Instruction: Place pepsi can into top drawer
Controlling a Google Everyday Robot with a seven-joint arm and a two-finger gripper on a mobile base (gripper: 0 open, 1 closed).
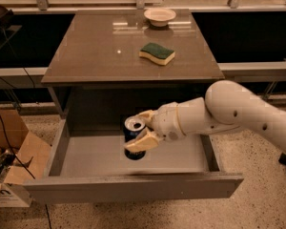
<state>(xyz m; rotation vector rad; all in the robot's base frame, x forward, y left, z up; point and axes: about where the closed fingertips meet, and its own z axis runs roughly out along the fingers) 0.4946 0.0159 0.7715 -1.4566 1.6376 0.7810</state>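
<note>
The pepsi can (133,129) is dark blue with a silver top and stands upright inside the open top drawer (133,187), near the middle of its grey floor. My gripper (142,130) reaches in from the right on a white arm and is shut on the can, with cream fingers (142,141) around its upper part. The can's base is at or just above the drawer floor; I cannot tell whether it touches. The drawer is pulled fully out below the brown counter.
A green-and-yellow sponge (157,53) lies on the counter top (95,51). A shallow white bowl (159,16) sits at the counter's back edge. A cardboard box (9,151) with items stands on the floor at the left. My white arm (238,113) spans the drawer's right side.
</note>
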